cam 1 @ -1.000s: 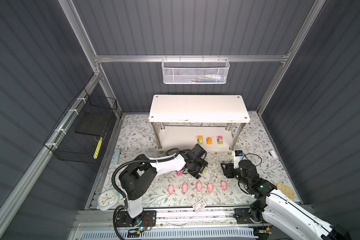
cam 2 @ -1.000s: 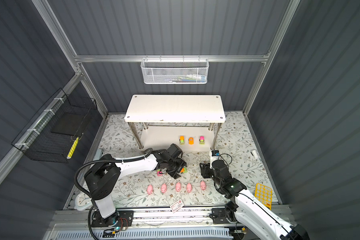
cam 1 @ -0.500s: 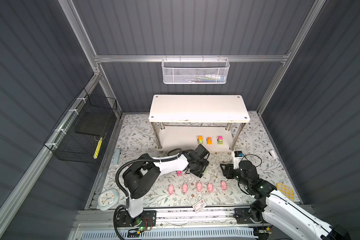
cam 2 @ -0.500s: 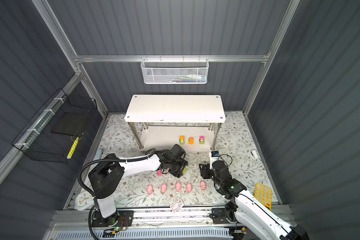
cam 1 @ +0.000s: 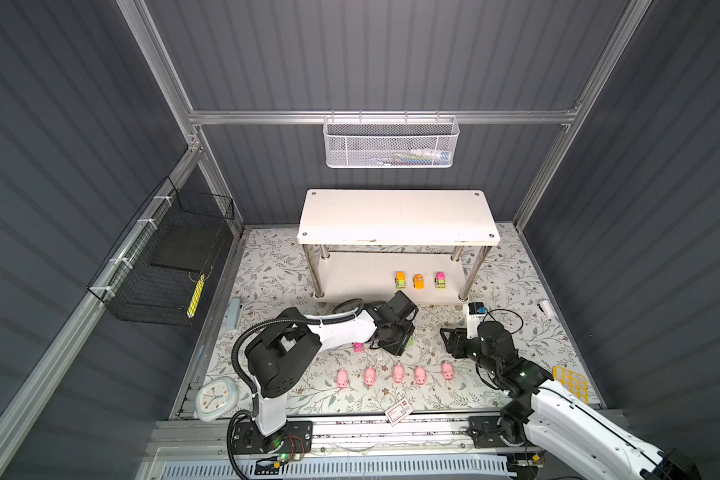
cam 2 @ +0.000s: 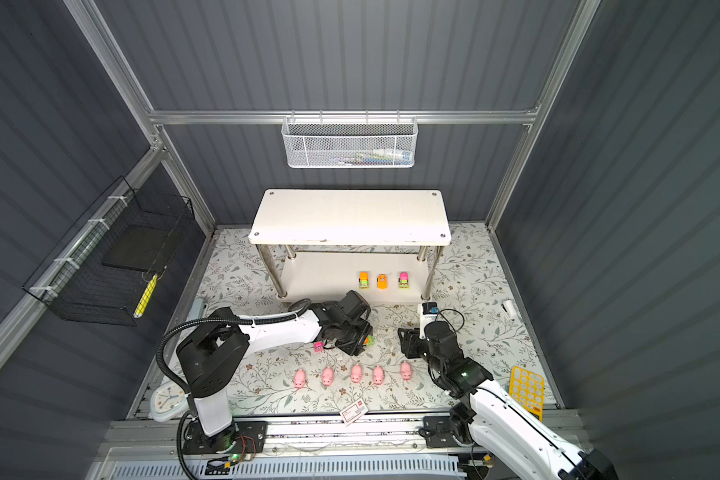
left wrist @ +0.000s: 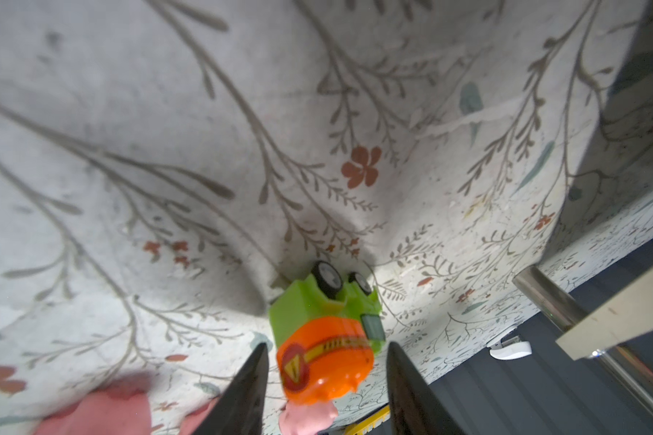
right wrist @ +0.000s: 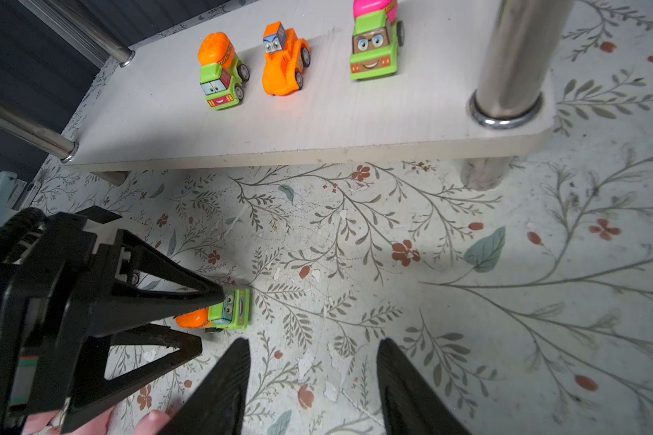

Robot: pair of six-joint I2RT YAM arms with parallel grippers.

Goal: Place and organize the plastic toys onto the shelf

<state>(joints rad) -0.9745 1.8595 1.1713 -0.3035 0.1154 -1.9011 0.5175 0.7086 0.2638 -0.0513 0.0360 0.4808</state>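
Pick-up step: the left end effector (left wrist: pixel 325 348) straddles the lime-green plastic toy car with orange drum (left wrist: pixel 317 312) on the floral bench (left wrist: pixel 204 150), jaws apart and not yet clamped. The right end effector (right wrist: pixel 313 376) hangs empty, jaws apart. The next move likely calls for a pinch, a lift, and a placement beside the three small plastic cars (right wrist: pixel 283 60) on the lower board of the white two-tier shelf (right wrist: pixel 317 124).

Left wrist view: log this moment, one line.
left gripper: open, astride green-orange mixer truck on floral mat | right gripper: open, empty | shelf lower board: three cars

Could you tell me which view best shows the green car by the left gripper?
Left wrist view: the green car sits large between the fingertips of the left gripper. The right wrist view shows it small, half-hidden; both top views, only a sliver.
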